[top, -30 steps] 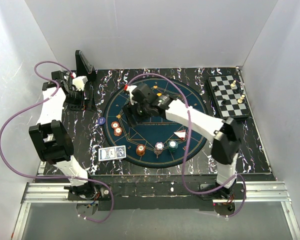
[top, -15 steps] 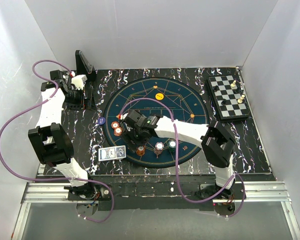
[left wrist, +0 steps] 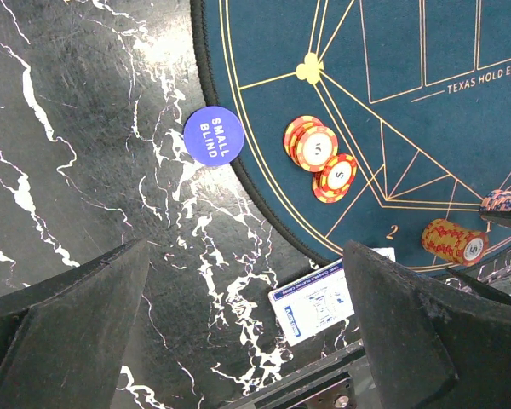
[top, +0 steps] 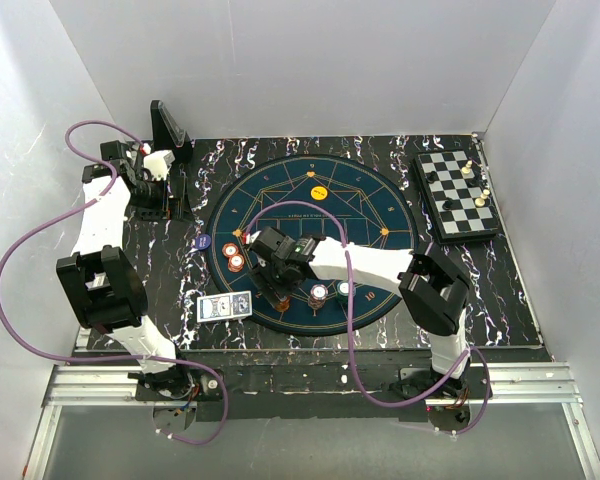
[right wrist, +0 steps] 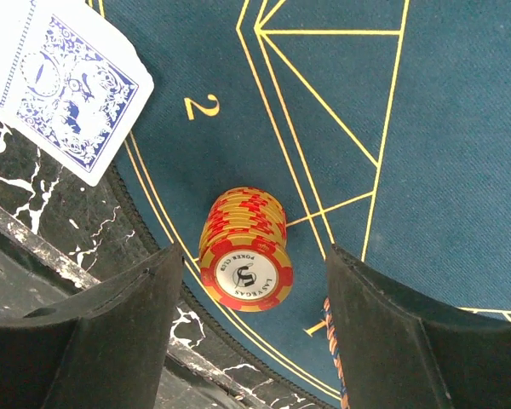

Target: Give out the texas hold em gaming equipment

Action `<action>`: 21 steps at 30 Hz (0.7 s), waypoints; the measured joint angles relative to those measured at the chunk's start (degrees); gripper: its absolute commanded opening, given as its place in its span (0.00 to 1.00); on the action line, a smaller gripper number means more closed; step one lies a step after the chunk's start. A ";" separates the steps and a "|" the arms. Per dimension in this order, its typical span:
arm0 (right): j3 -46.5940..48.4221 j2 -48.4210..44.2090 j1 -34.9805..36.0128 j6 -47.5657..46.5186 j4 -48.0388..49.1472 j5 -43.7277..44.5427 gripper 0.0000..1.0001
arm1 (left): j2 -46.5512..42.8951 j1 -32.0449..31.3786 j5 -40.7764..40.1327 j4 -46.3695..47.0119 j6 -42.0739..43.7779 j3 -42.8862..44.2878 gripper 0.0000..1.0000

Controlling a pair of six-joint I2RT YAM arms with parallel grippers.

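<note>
On the mat's near edge stands an orange poker chip stack (right wrist: 245,251), and my right gripper (right wrist: 254,266) is open around it without touching. From above, that gripper (top: 279,283) partly covers the stack. A maroon stack (top: 319,294) and a teal stack (top: 343,289) stand just right of it. Two short stacks of orange chips (left wrist: 313,146) lie left on the mat. The blue disc (left wrist: 213,135) sits just off the mat. Blue-backed cards (top: 225,306) lie at the front left. A yellow disc (top: 319,190) lies at the back. My left gripper (left wrist: 245,256) hangs open and empty high above the table. The triangle marker is hidden.
The round dark-blue mat (top: 365,205) fills the table's middle. A chessboard (top: 456,193) with small pieces sits at the back right. A black stand (top: 166,126) is at the back left, beside my left arm. White walls close in three sides.
My right gripper has swung from the middle of the mat to its near-left edge and come down over the orange stack. The left arm has not moved.
</note>
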 measured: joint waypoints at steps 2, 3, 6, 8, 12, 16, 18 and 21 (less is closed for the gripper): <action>-0.20 0.00 0.09 0.24 0.31 -0.02 0.68 | 0.00 0.00 0.07 0.00 0.00 0.00 0.98; -0.22 0.04 0.11 0.39 0.33 -0.04 0.67 | 0.00 0.00 0.11 0.00 0.00 0.00 0.98; -0.22 0.11 0.11 0.94 0.48 -0.13 0.62 | -0.02 0.00 0.13 0.02 0.00 -0.02 0.98; -0.22 0.37 0.17 1.20 0.70 -0.26 0.57 | -0.02 0.00 0.13 0.00 0.00 -0.04 0.98; -0.22 0.90 0.22 1.68 1.05 -0.46 0.53 | -0.09 0.00 0.13 0.00 0.00 -0.04 0.98; -0.22 0.90 0.26 1.92 1.18 -0.46 0.47 | -0.26 0.00 0.13 0.02 0.00 -0.04 0.98; -0.22 0.90 0.26 2.21 1.20 -0.48 0.46 | -0.35 0.00 0.13 0.02 0.02 -0.04 0.98; -0.22 0.90 0.26 2.36 1.20 -0.48 0.49 | -0.44 0.00 0.13 0.02 0.02 -0.04 0.98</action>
